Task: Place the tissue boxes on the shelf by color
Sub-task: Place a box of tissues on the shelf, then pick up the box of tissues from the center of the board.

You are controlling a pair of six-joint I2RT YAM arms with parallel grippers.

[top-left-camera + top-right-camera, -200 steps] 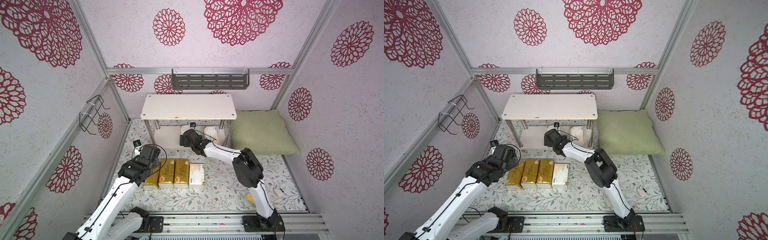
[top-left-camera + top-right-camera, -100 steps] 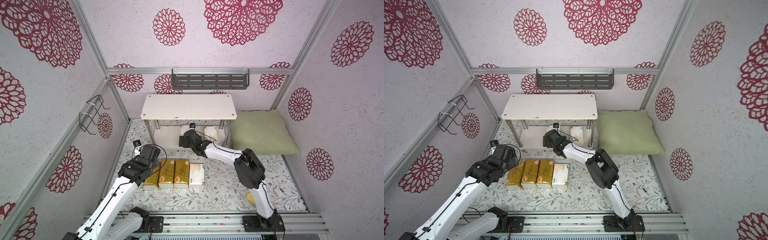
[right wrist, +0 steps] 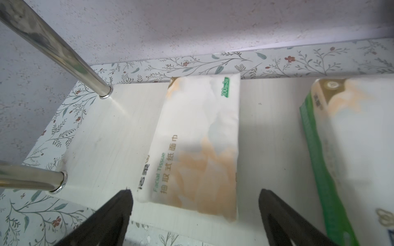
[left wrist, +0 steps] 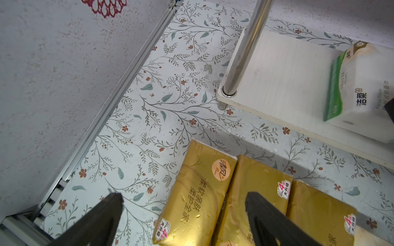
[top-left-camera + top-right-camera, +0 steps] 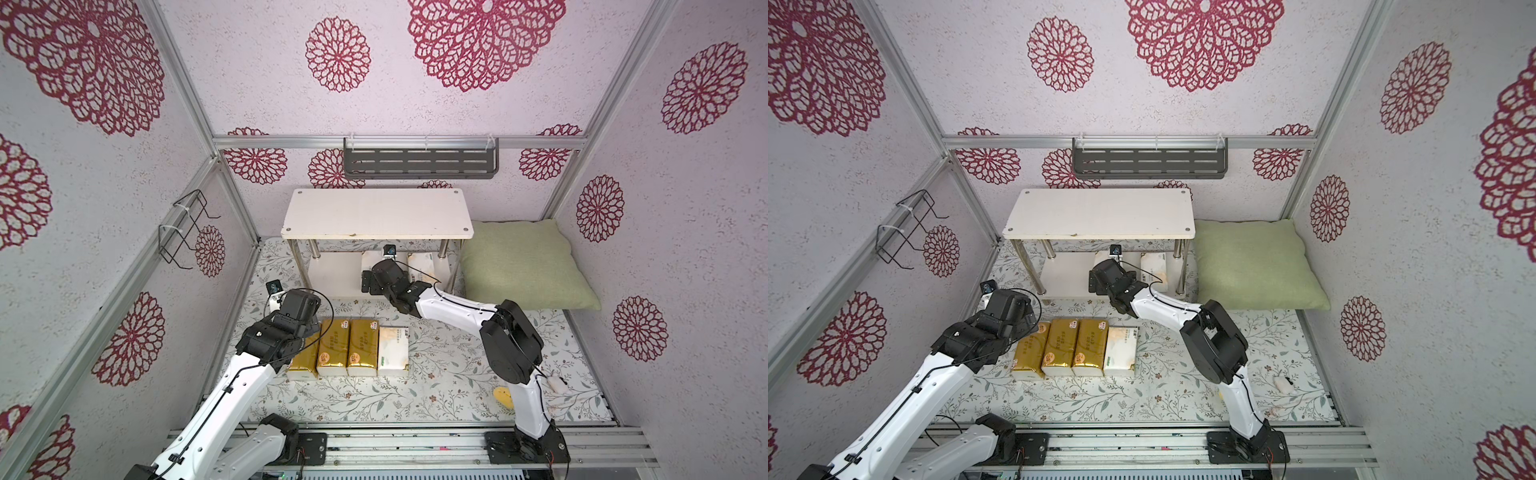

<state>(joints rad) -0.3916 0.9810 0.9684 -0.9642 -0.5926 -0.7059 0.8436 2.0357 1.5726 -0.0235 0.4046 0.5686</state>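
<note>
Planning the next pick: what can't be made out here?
- Leftmost gold tissue pack: both top views, partly hidden by left arm.
- One white tissue pack: right wrist view, cut by frame edge.
- Small white object near right arm's base: top views, too small to identify.

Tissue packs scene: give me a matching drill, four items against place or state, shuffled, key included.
Items
1. gold tissue packs
2. green pillow
3. left gripper
4. right gripper

Place or state
A. open, at the shelf's lower board, white packs ahead
B. in a row on the floral mat
C. open, above a gold pack
D. lying beside the shelf

Pairs: 1-B, 2-D, 3-C, 4-A
</note>
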